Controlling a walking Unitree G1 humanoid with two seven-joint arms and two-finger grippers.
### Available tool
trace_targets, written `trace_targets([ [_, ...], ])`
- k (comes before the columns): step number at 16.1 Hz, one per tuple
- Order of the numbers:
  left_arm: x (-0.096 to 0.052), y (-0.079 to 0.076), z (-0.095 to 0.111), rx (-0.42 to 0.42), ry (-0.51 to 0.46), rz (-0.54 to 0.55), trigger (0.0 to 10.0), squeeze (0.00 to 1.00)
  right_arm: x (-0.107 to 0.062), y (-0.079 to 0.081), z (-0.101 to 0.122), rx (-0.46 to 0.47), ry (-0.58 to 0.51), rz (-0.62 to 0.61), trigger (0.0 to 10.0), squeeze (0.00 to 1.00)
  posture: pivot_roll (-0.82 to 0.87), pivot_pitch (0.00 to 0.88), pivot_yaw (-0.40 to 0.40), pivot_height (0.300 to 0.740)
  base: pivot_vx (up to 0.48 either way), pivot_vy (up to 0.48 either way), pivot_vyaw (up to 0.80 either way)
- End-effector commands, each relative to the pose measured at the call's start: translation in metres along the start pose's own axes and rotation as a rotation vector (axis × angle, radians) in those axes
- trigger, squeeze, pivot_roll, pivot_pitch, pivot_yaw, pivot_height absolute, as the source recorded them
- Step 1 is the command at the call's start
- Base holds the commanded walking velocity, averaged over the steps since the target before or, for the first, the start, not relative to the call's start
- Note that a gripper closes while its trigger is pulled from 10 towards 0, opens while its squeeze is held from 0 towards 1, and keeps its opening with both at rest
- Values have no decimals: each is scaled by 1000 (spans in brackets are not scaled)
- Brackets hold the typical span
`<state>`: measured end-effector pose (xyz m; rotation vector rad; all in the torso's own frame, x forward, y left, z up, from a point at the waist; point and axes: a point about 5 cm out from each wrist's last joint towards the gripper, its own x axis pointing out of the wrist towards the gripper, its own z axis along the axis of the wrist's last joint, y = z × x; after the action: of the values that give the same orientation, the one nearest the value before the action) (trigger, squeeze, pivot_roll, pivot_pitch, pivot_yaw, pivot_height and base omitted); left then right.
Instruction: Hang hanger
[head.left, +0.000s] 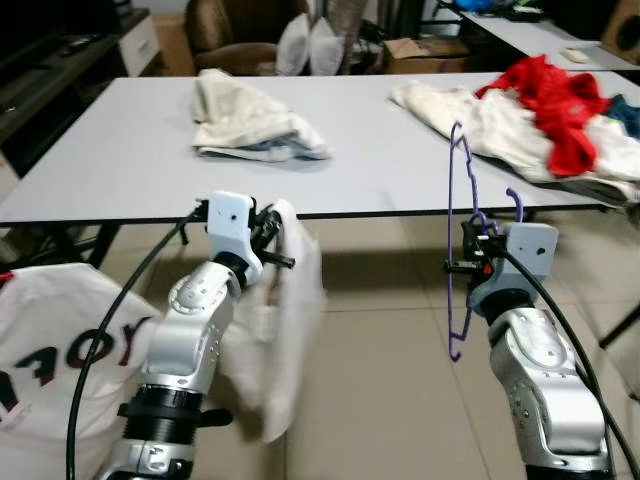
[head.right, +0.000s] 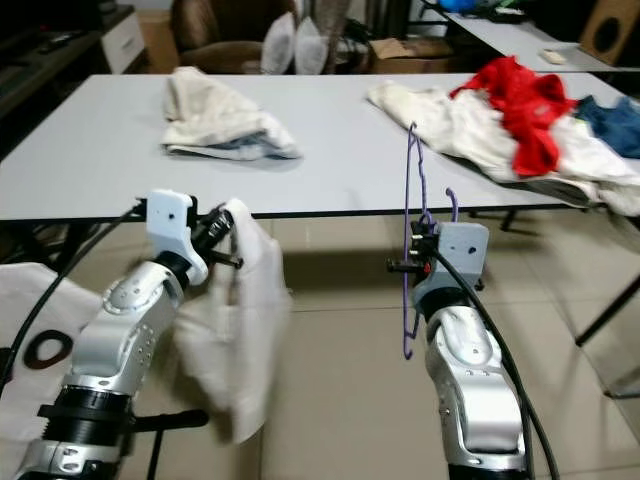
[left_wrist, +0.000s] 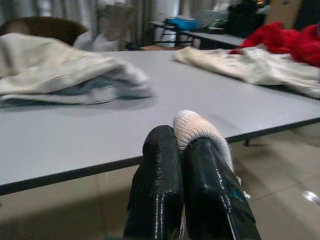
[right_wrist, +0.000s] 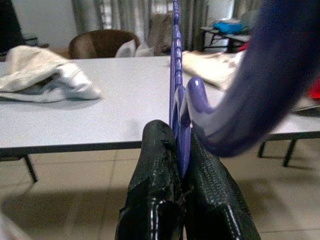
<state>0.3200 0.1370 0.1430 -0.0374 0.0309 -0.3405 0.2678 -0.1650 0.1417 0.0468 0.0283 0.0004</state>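
A purple plastic hanger (head.left: 458, 240) stands upright in front of the table's near edge, its hook (head.left: 514, 202) curling up beside my right gripper (head.left: 477, 243), which is shut on it. In the right wrist view the hanger (right_wrist: 176, 75) rises between the two black fingers (right_wrist: 152, 185). My left gripper (head.left: 270, 232) is shut on a white garment (head.left: 282, 330) that hangs down below it toward the floor. The left wrist view has a fold of that white garment (left_wrist: 197, 131) pinched between the fingers (left_wrist: 160, 180).
A grey table (head.left: 150, 150) spans the view ahead, with a folded cream cloth (head.left: 250, 118) on it and a heap of white and red clothes (head.left: 545, 115) at the right. A white printed shirt (head.left: 50, 350) lies low at left. Beige floor tiles run below.
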Motion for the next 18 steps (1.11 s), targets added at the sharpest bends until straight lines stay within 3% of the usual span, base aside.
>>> trace_targets([
  [1,1,2,7,10,-25,1,10000,0,1,5,3,1,-16,20,10000,0,-191,0,21,740,296,0,0],
  [4,4,0,8,-6,-36,-3,10000,0,1,2,4,13,-10,20,10000,0,-198,0,19,740,299,0,0],
  [7,5,-1,11,-28,-54,1,10000,0,4,0,6,9,-22,12,10000,0,-198,0,8,740,319,0,-633],
  [18,8,3,16,-19,-74,25,10000,0,9,9,6,-37,-22,67,10000,0,-185,0,-8,740,326,0,0],
])
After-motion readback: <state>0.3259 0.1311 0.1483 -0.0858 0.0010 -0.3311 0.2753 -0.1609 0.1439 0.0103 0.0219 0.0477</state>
